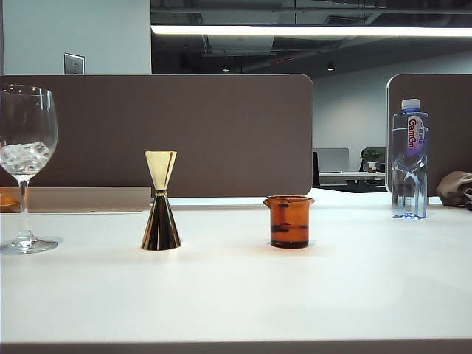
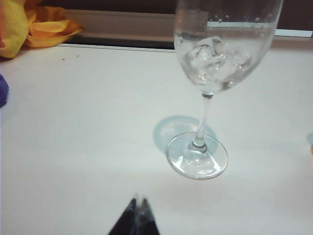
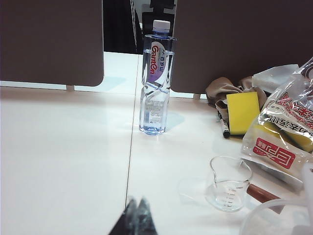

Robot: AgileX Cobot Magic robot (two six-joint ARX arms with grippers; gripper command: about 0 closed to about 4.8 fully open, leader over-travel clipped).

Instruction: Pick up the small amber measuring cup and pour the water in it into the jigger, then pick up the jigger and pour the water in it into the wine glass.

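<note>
white surface point(image 1: 236, 295): amber cup point(image 1: 289, 221) upright, right of jigger point(image 1: 161, 200), nearer the right arm. left pincer point(image 2: 138, 203) and right pincer point(image 3: 137, 203) both pinched shut, empty.

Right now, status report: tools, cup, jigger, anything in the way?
Left tool shut, near wine glass. Right tool shut, near bottle. Amber cup and jigger upright, untouched. Nothing between them.

wine glass point(image 2: 215, 58) rim cropped, left gripper point(image 2: 137, 219) fingers mostly out of frame
</note>
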